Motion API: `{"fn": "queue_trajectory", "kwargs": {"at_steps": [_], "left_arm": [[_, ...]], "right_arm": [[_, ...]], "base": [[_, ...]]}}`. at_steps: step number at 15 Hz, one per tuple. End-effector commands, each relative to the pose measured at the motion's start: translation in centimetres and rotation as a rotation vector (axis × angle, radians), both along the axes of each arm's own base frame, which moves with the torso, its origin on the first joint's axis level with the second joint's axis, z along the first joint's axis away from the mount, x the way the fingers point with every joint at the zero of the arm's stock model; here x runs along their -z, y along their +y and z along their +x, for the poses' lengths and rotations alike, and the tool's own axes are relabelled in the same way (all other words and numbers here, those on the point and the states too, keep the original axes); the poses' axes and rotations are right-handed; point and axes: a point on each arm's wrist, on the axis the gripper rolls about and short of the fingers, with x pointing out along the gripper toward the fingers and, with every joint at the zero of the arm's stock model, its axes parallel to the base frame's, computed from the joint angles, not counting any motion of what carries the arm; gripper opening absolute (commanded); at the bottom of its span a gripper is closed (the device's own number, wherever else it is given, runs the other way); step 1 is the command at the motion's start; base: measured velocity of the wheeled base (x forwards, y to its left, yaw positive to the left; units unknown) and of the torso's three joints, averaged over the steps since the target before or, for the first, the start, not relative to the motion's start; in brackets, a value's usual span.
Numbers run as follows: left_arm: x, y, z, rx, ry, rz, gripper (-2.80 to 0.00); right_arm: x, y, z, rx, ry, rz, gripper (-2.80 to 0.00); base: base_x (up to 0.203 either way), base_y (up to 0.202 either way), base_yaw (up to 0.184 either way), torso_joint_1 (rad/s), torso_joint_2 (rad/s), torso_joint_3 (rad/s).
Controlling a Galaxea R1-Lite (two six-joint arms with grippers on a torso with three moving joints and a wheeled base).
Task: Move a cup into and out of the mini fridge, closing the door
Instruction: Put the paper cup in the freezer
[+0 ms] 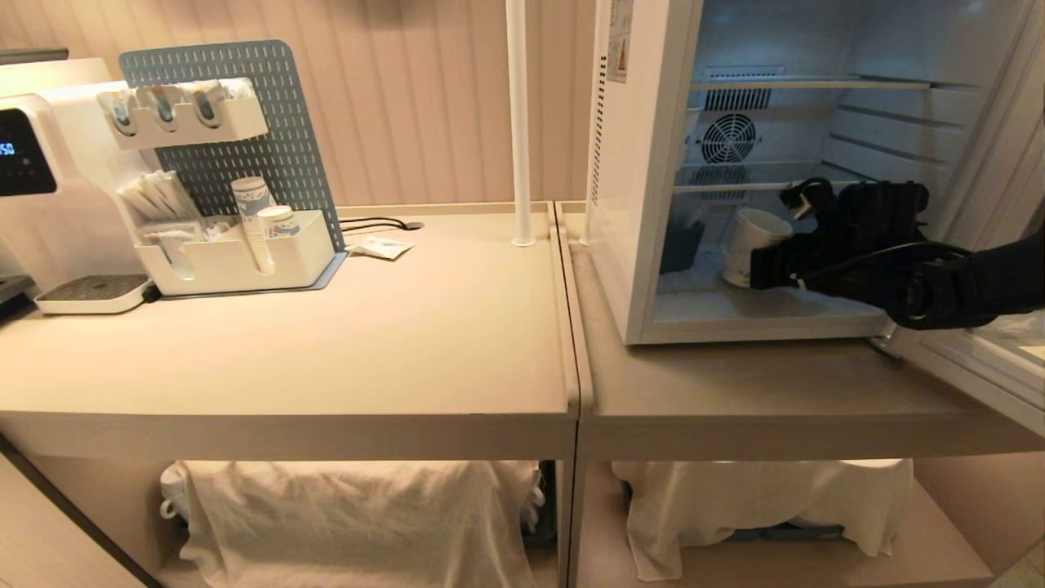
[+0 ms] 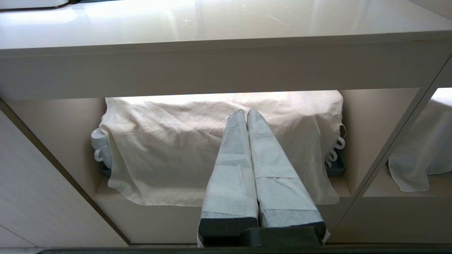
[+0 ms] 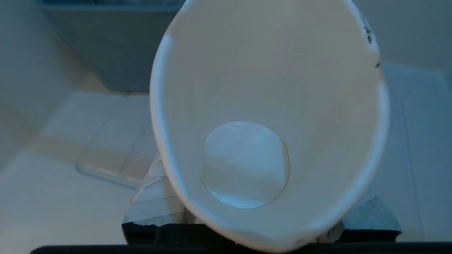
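Two pale beige tables (image 1: 326, 343) stood edge to edge against a ribbed, pinkish-beige wall panel (image 1: 424, 98), each with a lower shelf where a crumpled white cloth (image 1: 359, 514) was draped over stored crockery. Farthest left sat a white coffee machine with a black screen (image 1: 33, 155); blue digits glowed on it, too cut off to read. Next came a grey-blue pegboard organiser (image 1: 245, 147) with a white tray holding sachets and stacked paper cups (image 1: 253, 220). A small paper packet (image 1: 380, 247) lay beside a dark cable, and a white pole (image 1: 518, 122) rose from the tabletop near the seam.

On the right table stood the white boxy mini fridge (image 1: 620, 204), a printed sticker on its side too small to read. Its door (image 1: 980, 359) was swung wide open at the right edge. Inside were clear shelves, a round fan grille (image 1: 728, 137) and a dark bin (image 1: 682, 245).

The right gripper (image 1: 771, 265), black and reaching in from the right, had its taped fingers (image 3: 155, 201) clamped on either side of the small white paper cup (image 1: 753, 243), which was tilted and held just above the fridge floor, squeezed oval at the rim.

The left gripper (image 2: 246, 114) hung below the table's edge with its taped fingers pressed together, empty, pointing at the cloth-covered shelf.
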Motion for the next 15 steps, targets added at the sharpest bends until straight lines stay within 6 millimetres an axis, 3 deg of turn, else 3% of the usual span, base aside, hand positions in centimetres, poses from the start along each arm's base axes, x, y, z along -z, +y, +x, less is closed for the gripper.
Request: {"fn": "queue_trajectory", "kwargs": {"at_steps": [1, 3, 4, 10, 15], "left_arm": [[0.0, 0.0, 0.0, -0.001, 0.001, 0.0, -2.8], [0.0, 0.0, 0.0, 0.0, 0.0, 0.0, -2.8], [0.0, 0.0, 0.0, 0.0, 0.001, 0.0, -2.8], [0.0, 0.0, 0.0, -0.001, -0.001, 0.0, -2.8], [0.0, 0.0, 0.0, 0.0, 0.001, 0.0, -2.8]], "right_arm": [[0.5, 0.0, 0.3, -0.005, 0.006, -0.011, -2.8], [0.6, 0.0, 0.4, -0.007, 0.009, -0.012, -2.8], [0.6, 0.0, 0.4, -0.007, 0.008, -0.012, 0.0], [0.5, 0.0, 0.5, -0.005, 0.012, -0.012, 0.0], [-2.1, -0.4, -1.9, 0.004, 0.02, 0.0, 0.0]], "base": [[0.0, 0.0, 0.0, 0.0, 0.0, 0.0], [0.0, 0.0, 0.0, 0.0, 0.0, 0.0], [0.0, 0.0, 0.0, 0.0, 0.0, 0.0], [0.0, 0.0, 0.0, 0.0, 0.0, 0.0], [0.0, 0.0, 0.0, 0.0, 0.0, 0.0]]}}
